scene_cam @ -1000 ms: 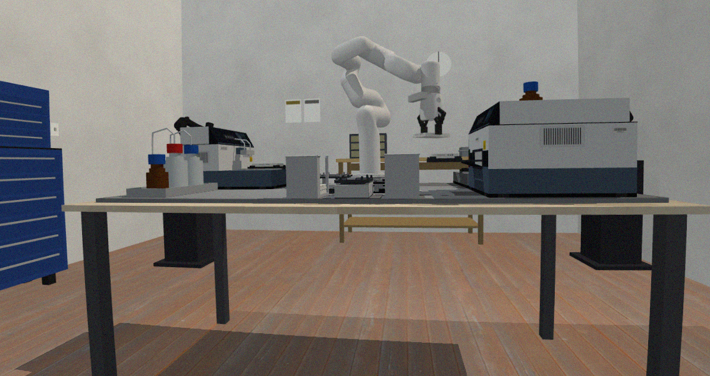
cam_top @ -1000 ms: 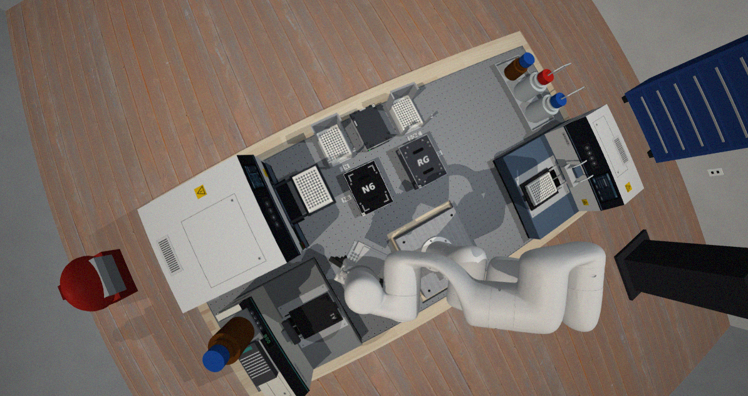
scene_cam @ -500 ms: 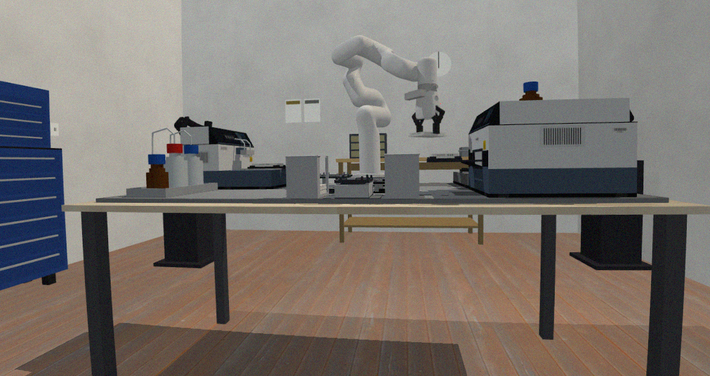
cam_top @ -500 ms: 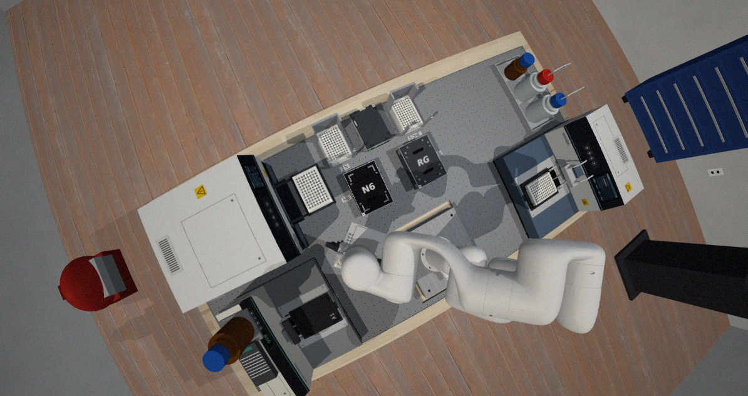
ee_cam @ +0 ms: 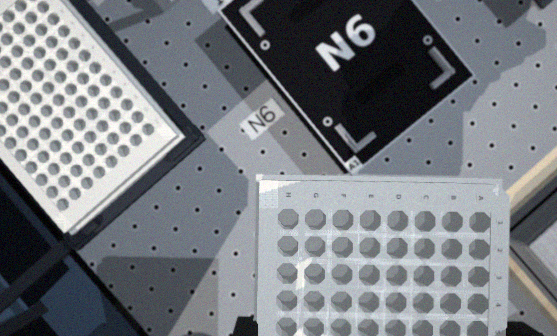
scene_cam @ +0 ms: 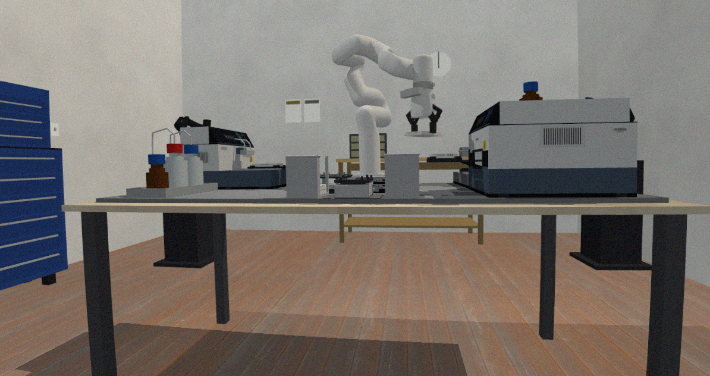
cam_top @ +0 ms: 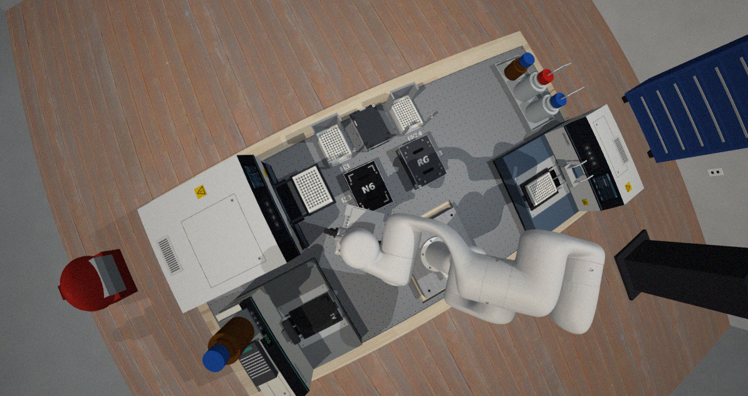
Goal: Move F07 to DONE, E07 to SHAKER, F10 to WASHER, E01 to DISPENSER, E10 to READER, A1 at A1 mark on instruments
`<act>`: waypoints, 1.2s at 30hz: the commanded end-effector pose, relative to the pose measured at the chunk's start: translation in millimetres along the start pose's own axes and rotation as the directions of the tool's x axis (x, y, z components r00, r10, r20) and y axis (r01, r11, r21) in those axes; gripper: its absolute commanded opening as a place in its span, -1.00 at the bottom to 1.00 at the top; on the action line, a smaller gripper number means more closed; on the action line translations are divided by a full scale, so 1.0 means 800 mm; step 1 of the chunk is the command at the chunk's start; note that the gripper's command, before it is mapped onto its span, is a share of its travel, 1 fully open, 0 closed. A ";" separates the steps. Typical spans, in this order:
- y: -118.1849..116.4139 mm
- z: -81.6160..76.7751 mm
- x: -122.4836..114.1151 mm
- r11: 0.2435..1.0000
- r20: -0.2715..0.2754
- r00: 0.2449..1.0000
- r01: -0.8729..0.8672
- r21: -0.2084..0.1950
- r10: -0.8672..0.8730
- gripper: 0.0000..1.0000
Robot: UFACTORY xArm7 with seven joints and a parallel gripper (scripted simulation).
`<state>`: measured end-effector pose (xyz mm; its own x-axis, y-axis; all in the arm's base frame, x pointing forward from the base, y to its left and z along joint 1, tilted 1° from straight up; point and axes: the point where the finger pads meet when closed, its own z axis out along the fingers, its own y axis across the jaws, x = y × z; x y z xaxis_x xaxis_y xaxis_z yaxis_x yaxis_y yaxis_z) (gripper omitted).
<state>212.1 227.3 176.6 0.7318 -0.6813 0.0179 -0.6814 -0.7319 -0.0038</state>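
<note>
My gripper (cam_top: 342, 229) is shut on a white well plate (cam_top: 351, 217) and holds it level, high above the deck, just in front of the black N6 nest (cam_top: 368, 187). In the wrist view the held plate (ee_cam: 382, 255) fills the lower middle, with N6 (ee_cam: 349, 77) beyond it. In the side view the gripper (scene_cam: 423, 122) hangs well above the table with the plate (scene_cam: 423, 133) under it. Another white plate (cam_top: 312, 189) lies on the tray of the big white instrument (cam_top: 209, 231); it also shows in the wrist view (ee_cam: 65, 110). A third plate (cam_top: 540, 189) sits in the right-hand instrument. I cannot read any plate label.
The RG nest (cam_top: 423, 160) is right of N6. Two walled racks (cam_top: 332, 142) (cam_top: 405, 111) holding white plates flank a dark empty station (cam_top: 370, 126) at the back. The front-left instrument has an empty black nest (cam_top: 314, 317). Bottles (cam_top: 534, 82) stand at the back right.
</note>
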 end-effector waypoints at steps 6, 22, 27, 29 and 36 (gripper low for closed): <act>-0.009 -0.002 0.025 1.000 0.001 1.000 0.017 0.005 -0.017 -1.00; -0.013 -0.002 0.083 0.991 0.000 0.991 0.136 0.005 -0.136 -1.00; -0.014 -0.002 0.104 0.991 0.000 0.991 0.136 0.005 -0.136 -1.00; -0.015 -0.002 0.112 0.989 0.000 0.989 0.148 0.005 -0.148 -1.00; -0.016 -0.002 0.137 0.976 -0.001 0.976 0.216 0.005 -0.216 -1.00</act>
<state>296.5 163.0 178.4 0.8540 -0.5199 0.0183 -0.5200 -0.8541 0.0001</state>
